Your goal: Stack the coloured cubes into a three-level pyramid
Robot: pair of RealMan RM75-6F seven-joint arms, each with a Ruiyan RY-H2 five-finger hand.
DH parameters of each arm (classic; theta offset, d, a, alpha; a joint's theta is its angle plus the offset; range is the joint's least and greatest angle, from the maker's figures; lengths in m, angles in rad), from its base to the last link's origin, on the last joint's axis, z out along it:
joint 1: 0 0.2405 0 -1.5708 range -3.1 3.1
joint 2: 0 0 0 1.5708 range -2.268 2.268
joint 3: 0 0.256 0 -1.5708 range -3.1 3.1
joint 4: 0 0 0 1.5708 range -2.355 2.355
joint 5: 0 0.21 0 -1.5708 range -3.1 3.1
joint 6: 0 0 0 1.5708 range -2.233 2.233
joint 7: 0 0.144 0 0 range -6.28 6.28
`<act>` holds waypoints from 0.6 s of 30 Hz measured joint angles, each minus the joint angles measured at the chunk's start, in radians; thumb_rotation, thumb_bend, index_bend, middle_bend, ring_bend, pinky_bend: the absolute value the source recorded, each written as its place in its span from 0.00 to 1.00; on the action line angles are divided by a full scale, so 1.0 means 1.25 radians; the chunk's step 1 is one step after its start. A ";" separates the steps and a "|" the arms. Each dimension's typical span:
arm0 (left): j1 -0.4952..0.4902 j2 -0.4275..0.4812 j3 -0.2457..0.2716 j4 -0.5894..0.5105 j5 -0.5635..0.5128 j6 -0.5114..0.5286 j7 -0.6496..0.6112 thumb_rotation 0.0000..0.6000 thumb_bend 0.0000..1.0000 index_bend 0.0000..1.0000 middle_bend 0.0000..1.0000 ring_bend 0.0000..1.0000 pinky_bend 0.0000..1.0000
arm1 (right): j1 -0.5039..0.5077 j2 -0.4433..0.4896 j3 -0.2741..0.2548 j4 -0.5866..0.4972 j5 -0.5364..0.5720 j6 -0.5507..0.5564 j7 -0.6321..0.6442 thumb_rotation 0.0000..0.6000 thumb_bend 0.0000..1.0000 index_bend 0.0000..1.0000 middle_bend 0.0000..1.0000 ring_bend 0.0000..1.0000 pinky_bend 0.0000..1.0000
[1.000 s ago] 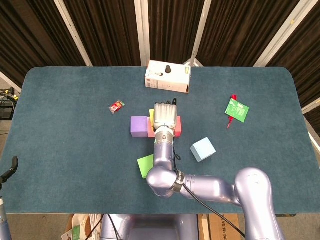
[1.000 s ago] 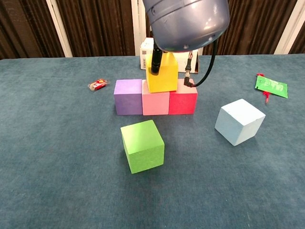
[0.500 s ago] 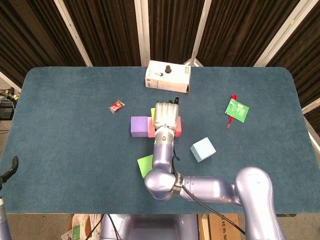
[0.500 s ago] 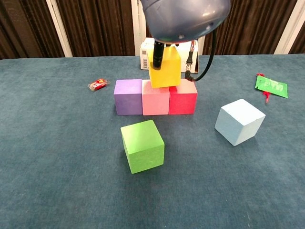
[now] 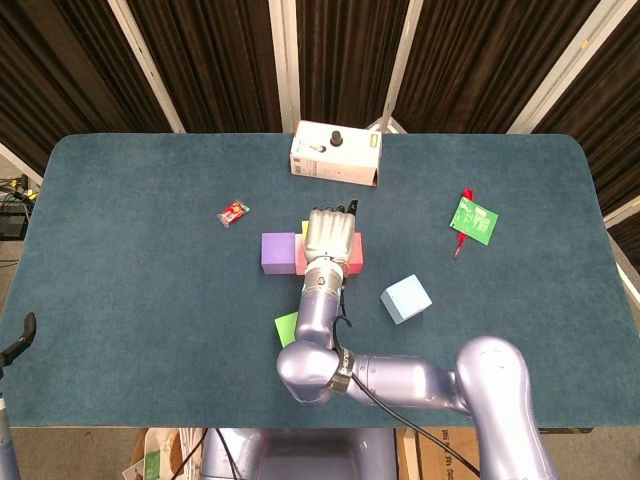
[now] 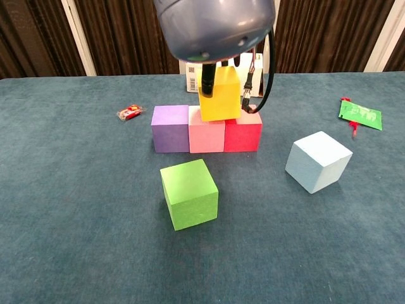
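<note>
A purple cube (image 6: 169, 128), a pink cube (image 6: 206, 137) and a red cube (image 6: 243, 136) stand in a row at the table's middle. My right hand (image 5: 329, 237) reaches over them from the near side and grips a yellow cube (image 6: 219, 95), one dark finger (image 6: 207, 77) down its front face. The yellow cube sits slightly tilted over the seam between pink and red; I cannot tell whether it touches them. A green cube (image 6: 188, 193) lies in front of the row and a light blue cube (image 6: 317, 161) to its right. Only a dark bit of my left hand (image 5: 18, 338) shows.
A white box (image 5: 335, 153) stands behind the row. A small red wrapper (image 5: 233, 212) lies to the row's left and a green packet (image 5: 473, 220) at the far right. My right forearm (image 6: 215, 25) fills the top of the chest view.
The yellow cube has barely moved and is still over the pink-red seam. My right forearm has swung left in the chest view.
</note>
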 measured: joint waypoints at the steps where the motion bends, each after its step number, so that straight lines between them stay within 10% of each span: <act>1: 0.000 0.001 -0.001 0.000 -0.001 0.000 -0.001 1.00 0.41 0.03 0.00 0.00 0.00 | 0.002 -0.003 0.001 0.004 -0.001 0.000 0.001 1.00 0.29 0.37 0.43 0.21 0.00; 18: 0.000 0.002 -0.003 0.000 -0.005 0.001 0.002 1.00 0.41 0.03 0.00 0.00 0.00 | 0.012 -0.031 0.016 0.054 -0.028 -0.023 0.012 1.00 0.29 0.37 0.42 0.21 0.00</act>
